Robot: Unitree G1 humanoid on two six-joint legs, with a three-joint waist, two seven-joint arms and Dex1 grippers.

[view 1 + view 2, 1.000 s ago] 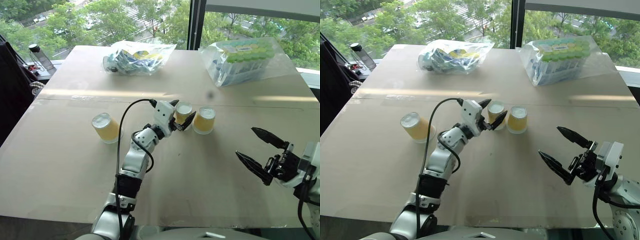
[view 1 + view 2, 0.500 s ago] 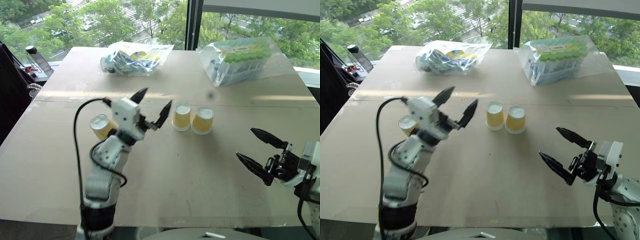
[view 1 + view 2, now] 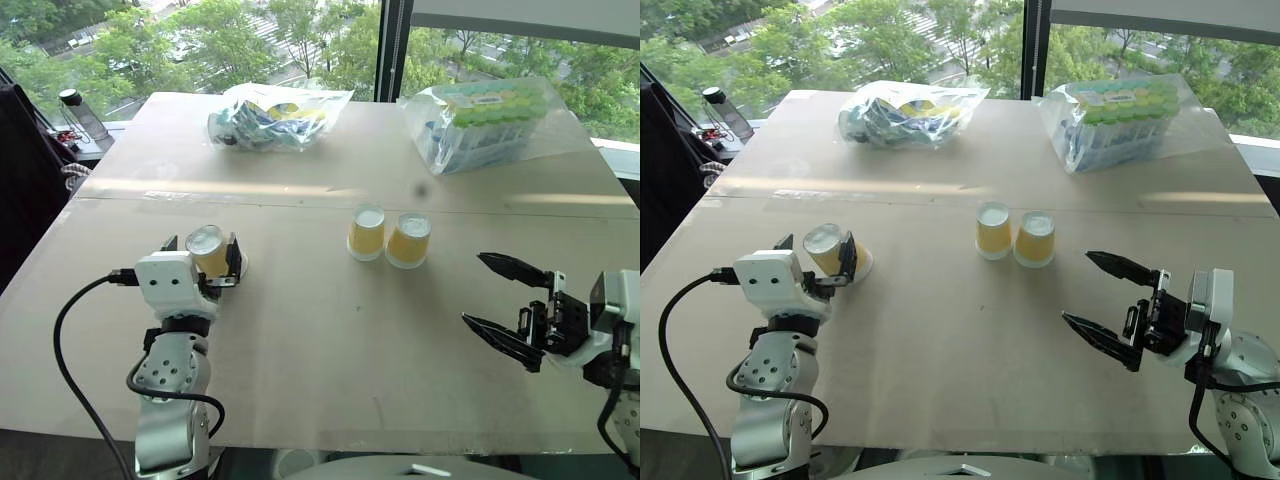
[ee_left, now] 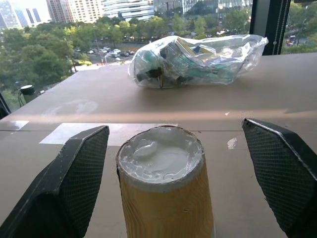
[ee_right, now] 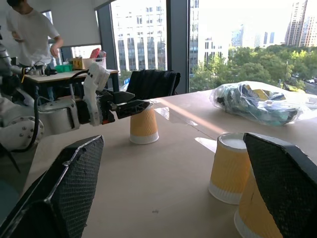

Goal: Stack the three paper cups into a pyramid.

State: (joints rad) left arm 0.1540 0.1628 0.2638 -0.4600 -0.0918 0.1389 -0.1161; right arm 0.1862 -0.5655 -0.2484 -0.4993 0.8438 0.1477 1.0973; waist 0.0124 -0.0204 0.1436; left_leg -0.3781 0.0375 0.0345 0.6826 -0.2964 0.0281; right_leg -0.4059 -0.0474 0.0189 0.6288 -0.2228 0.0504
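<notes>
Left pincer (image 4: 173, 198) wide open astride the lone cup (image 3: 208, 250); close gently on its mid-wall; right pincer (image 3: 505, 308) open, empty

No readable text, label, brand, number or sign is showing anywhere. The three paper cups (image 3: 387, 236) are showing plain yellow-orange sides and white bases, with no print on them. The packaged goods inside the clear plastic bag (image 4: 196, 60) on the table (image 3: 330, 340) are carrying coloured printing, but it is too small and crumpled to make out. The second bag of goods (image 3: 488, 120), with green tops, is likewise showing no lettering that can be read.
</notes>
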